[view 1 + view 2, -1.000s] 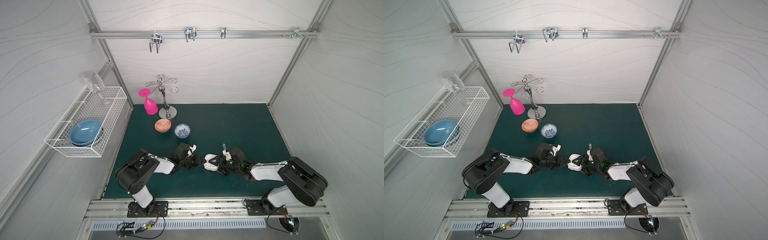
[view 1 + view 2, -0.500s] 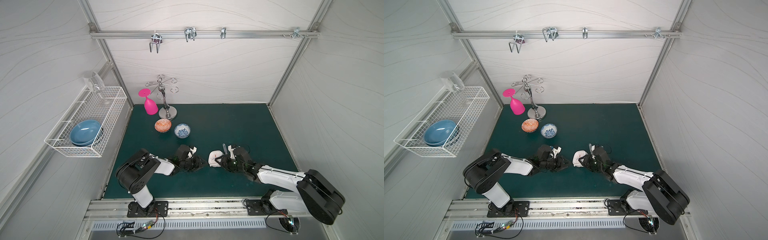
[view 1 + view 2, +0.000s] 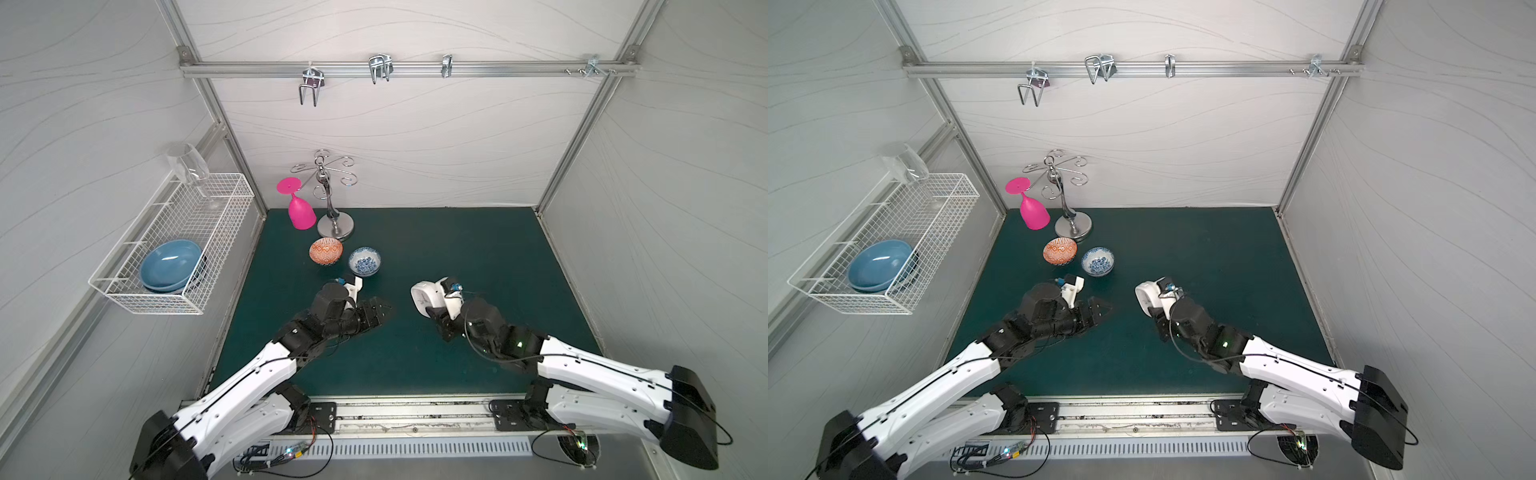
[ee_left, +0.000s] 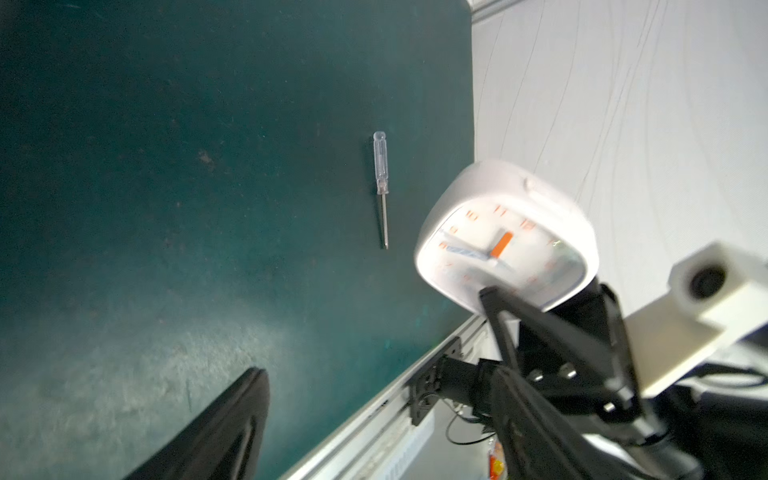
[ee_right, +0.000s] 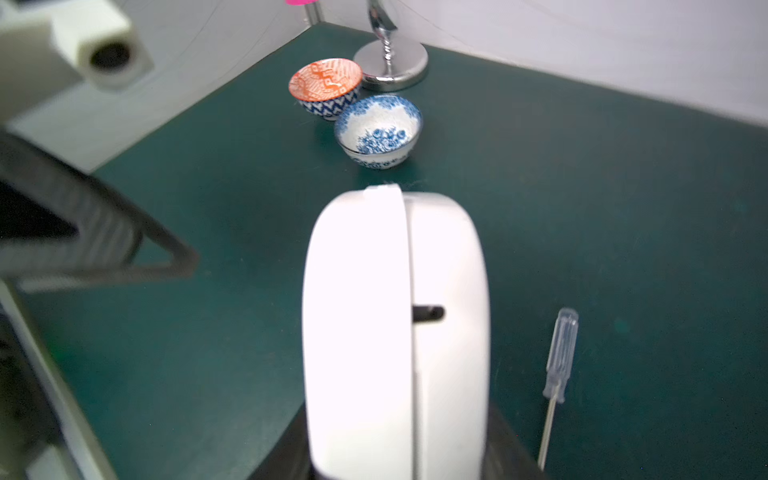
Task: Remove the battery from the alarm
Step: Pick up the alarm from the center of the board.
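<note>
1. Both top views: the alarm (image 3: 424,293) is held right of centre above the dark green mat (image 3: 457,249). The right gripper (image 3: 434,309) is clamped on its lower body. The white wrist-camera block covers part of the alarm.
2. Both top views: the left gripper (image 3: 382,313) is well apart from the alarm, jaws spread wide with nothing between them.
3. Both top views, surroundings: the orange bowl (image 3: 326,250) and blue bowl (image 3: 364,262) are just beside each other behind the left gripper. Behind them are the chrome stand (image 3: 334,226) and the pink glass (image 3: 301,212), foot-up and tilted. The wire basket (image 3: 216,232) on the left wall holds a blue dish (image 3: 170,266), with a clear glass (image 3: 187,168) at its far end.
4. Left wrist: the alarm (image 4: 507,237) faces the camera. It is a glossy white rounded square with orange numerals and one orange and one pale blue-grey hand, all blurred. A black finger (image 4: 498,316) of the right gripper crosses the face's lower edge. The screwdriver (image 4: 381,166) lies flat on the mat near the alarm, not touching it, with a clear plastic handle and thin metal shaft. Both left fingers show.
5. Right wrist: the alarm (image 5: 395,332) is edge-on, smooth, with a seam and a dark slot. It hides most of the gripper holding it. The screwdriver (image 5: 561,353) is just beside it. Both patterned ceramic bowls lie beyond, and the left gripper's ribbed black finger (image 5: 104,249) is off to the side.
</note>
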`<state>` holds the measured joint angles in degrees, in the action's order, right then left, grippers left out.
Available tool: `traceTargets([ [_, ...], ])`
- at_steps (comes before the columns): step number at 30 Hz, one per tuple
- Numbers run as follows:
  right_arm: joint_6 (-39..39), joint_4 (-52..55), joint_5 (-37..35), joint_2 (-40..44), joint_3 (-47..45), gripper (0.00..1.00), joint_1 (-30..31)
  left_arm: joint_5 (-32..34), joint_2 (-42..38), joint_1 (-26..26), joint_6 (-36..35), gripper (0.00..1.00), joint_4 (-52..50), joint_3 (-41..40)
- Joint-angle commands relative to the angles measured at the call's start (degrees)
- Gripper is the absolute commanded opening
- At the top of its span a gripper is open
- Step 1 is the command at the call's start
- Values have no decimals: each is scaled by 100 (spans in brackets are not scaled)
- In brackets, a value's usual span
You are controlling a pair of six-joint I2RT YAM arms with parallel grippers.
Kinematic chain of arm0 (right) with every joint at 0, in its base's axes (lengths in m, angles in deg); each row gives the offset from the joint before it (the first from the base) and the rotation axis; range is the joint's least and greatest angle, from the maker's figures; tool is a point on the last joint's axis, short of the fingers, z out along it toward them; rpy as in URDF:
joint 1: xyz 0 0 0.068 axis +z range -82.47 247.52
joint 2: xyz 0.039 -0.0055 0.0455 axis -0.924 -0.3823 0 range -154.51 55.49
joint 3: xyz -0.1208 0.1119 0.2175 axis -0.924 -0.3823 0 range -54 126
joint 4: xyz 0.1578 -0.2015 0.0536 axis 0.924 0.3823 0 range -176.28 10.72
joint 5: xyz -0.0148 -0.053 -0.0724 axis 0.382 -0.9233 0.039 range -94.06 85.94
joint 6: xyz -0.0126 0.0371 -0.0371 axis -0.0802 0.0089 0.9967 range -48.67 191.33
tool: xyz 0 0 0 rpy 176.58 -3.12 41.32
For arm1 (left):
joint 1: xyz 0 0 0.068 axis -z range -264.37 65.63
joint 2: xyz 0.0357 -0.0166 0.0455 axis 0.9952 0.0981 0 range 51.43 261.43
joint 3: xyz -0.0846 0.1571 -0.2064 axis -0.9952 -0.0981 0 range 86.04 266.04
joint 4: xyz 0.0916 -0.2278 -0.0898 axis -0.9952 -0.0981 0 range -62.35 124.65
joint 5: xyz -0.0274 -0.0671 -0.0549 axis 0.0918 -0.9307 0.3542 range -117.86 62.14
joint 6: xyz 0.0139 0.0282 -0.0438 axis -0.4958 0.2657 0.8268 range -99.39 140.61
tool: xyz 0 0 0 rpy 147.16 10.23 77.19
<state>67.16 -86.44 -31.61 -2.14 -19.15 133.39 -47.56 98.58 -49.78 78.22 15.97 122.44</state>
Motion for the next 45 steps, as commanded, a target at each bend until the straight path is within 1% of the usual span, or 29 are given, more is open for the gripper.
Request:
traceTargets([
  [1,2489,-989,-1734,-347,176,40,543,94,-250,-13,829,89,-1553,563],
  [3,3085,-1287,-2044,-697,305,39,816,-79,-252,-20,1001,89,-2022,884],
  [5,3754,-1563,-2248,-975,383,39,1053,-211,-217,-17,1097,90,-2287,1118],
  [8,4512,-1862,-2437,-1289,415,39,1436,-403,-156,-12,1263,91,-2158,1173],
  [13,5069,-1917,-2534,-1503,401,39,1752,-623,139,-10,1494,93,-1560,1044],
  [18,5346,-1984,-2542,-1515,391,39,1934,-731,366,-9,1966,89,-578,638],
  [23,5272,-1988,-2534,-1525,452,39,1939,-763,513,11,2256,81,-74,423],
  [27,5019,-1853,-2522,-1523,545,39,1935,-680,464,18,2610,68,312,179],
  [30,4808,-1774,-2536,-1526,602,39,1931,-630,428,21,2769,61,488,56],
  [34,4309,-1538,-2454,-1465,693,39,1935,-611,426,17,2914,57,690,-20],
  [37,4038,-1412,-2448,-1436,717,39,1930,-603,417,29,3057,52,937,-89],
  [41,3710,-1234,-2439,-1407,752,40,1922,-607,441,38,3186,49,1160,-133],
  [43,3589,-1173,-2424,-1396,747,40,1916,-624,465,39,3203,43,1246,-142],
  [45,3454,-1074,-2407,-1377,755,41,1886,-645,478,37,3199,34,1325,-159],
])
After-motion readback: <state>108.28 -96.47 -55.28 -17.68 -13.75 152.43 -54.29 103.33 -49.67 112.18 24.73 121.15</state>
